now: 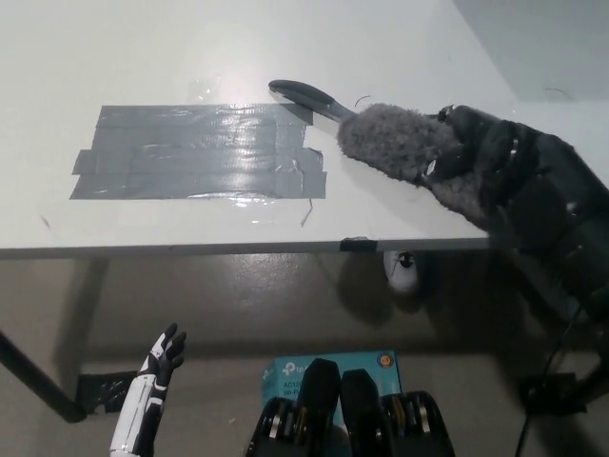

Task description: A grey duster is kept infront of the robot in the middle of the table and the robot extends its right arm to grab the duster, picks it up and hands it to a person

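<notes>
Right robot hand (476, 152) around fluffy grey duster (395, 143)

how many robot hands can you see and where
2: the white left hand hangs low at the lower left, below the table edge; the black right hand is on the grey duster at the right.

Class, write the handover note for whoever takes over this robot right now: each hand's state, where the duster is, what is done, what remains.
Right hand: black, at the table's right edge, fingers wrapped over the fluffy head of the grey duster; whether the grip is firm cannot be told.
Left hand: white, resting low at lower left below the table, open, holding nothing.
Duster: on the white table, handle pointing up-left beside the grey tape patch; a lift cannot be confirmed.
Done: reach to the duster.
Left: secure grasp, pick up, hand to a person. Of a person, only a shoe is in view, under the table.
</notes>
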You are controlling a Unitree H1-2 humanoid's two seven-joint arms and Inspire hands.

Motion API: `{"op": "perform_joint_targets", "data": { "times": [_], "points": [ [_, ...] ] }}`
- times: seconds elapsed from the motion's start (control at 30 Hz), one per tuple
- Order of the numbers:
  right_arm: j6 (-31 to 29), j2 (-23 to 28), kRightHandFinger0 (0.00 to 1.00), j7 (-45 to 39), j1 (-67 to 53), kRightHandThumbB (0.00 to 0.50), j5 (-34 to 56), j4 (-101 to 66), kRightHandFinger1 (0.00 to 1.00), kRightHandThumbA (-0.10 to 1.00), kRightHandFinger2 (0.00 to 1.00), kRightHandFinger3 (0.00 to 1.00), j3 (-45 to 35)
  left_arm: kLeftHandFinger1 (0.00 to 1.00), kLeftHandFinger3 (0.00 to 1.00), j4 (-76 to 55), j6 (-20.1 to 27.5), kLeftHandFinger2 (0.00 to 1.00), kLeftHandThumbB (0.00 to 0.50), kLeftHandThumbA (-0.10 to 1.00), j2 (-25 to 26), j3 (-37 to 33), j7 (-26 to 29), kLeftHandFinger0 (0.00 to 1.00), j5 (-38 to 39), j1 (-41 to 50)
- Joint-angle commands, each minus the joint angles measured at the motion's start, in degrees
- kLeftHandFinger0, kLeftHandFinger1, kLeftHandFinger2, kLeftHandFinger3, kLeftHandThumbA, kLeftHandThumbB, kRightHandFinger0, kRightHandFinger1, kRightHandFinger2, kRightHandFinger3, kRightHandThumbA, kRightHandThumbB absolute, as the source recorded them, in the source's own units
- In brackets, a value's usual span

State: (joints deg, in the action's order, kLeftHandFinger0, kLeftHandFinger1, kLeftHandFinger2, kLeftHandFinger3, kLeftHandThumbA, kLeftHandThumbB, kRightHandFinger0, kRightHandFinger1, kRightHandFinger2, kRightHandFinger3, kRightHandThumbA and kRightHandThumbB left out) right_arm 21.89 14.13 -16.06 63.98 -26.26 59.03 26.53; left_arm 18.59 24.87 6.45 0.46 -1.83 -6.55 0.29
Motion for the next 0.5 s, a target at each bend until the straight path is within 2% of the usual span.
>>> {"op": "perform_joint_targets", "data": {
  "times": [0.0,0.07,0.1,0.13,0.17,0.27,0.3,0.37,0.4,0.43,0.47],
  "points": [
    [-4.61,0.91,0.06,-3.17,-2.07,0.234,5.69,-0.67,0.48,-0.1,0.67,0.27,-5.01,1.0,1.0,-0.25,1.96,1.0,0.35,1.0,0.62,0.37,1.39,1.0,-0.53,-1.26],
    [-5.25,0.91,0.07,-2.89,-2.36,0.194,7.03,-1.32,0.53,-0.1,0.78,0.22,-7.23,1.0,1.0,-0.27,1.82,1.0,0.343,1.0,0.48,0.42,1.45,1.0,-0.44,-1.15],
    [-5.7,0.86,0.12,-2.73,-2.31,0.196,7.48,-1.14,0.57,-0.1,0.82,0.26,-8.19,1.0,1.0,-0.3,1.8,1.0,0.341,1.0,0.42,0.44,1.25,1.0,-0.06,-1.06],
    [-6.06,0.84,0.16,-2.75,-2.34,0.205,7.74,-1.13,0.59,-0.1,0.85,0.24,-8.77,1.0,1.0,-0.28,1.75,1.0,0.338,1.0,0.42,0.44,1.22,1.0,-0.05,-1.02],
    [-7.46,0.86,0.17,-2.67,-2.54,0.204,8.45,-1.27,0.59,-0.1,0.86,0.18,-9.92,1.0,1.0,-0.14,1.74,1.0,0.336,1.0,0.46,0.46,1.24,1.0,-0.09,-1.07],
    [-8.83,0.69,0.19,-2.02,-2.85,0.201,9.12,-1.31,0.63,-0.1,0.92,0.2,-11.85,1.0,1.0,0.09,1.84,1.0,0.33,1.0,0.5,0.53,1.42,1.0,-0.26,-1.32],
    [-9.26,0.56,0.18,-2.14,-3.04,0.221,10.77,-1.53,0.7,-0.1,1.0,0.25,-13.84,1.0,1.0,0.14,1.91,1.0,0.318,1.0,0.5,0.62,1.44,1.0,-0.12,-1.51],
    [-9.5,0.45,0.18,-2.21,-3.41,0.21,12.13,-2.04,0.75,-0.1,1.0,0.4,-15.44,1.0,1.0,0.07,1.87,1.0,0.316,1.0,0.51,0.68,1.33,1.0,0.12,-1.51],
    [-9.21,0.31,0.18,-2.17,-3.85,0.212,12.99,-2.84,0.76,-0.1,1.0,0.54,-16.74,1.0,1.0,-0.02,1.75,1.0,0.315,1.0,0.51,0.71,1.16,1.0,0.41,-1.43],
    [-8.83,0.22,0.14,-2.19,-4.1,0.21,13.69,-3.55,0.73,-0.1,1.0,0.75,-17.98,1.0,1.0,-0.12,1.62,1.0,0.313,1.0,0.56,0.72,0.99,1.0,0.62,-1.52],
    [-8.8,0.22,0.14,-2.16,-4.29,0.21,14.19,-3.95,0.72,-0.1,1.0,0.82,-18.79,1.0,1.0,-0.09,1.65,1.0,0.312,1.0,0.58,0.71,0.86,1.0,0.75,-1.56]
  ]
}}
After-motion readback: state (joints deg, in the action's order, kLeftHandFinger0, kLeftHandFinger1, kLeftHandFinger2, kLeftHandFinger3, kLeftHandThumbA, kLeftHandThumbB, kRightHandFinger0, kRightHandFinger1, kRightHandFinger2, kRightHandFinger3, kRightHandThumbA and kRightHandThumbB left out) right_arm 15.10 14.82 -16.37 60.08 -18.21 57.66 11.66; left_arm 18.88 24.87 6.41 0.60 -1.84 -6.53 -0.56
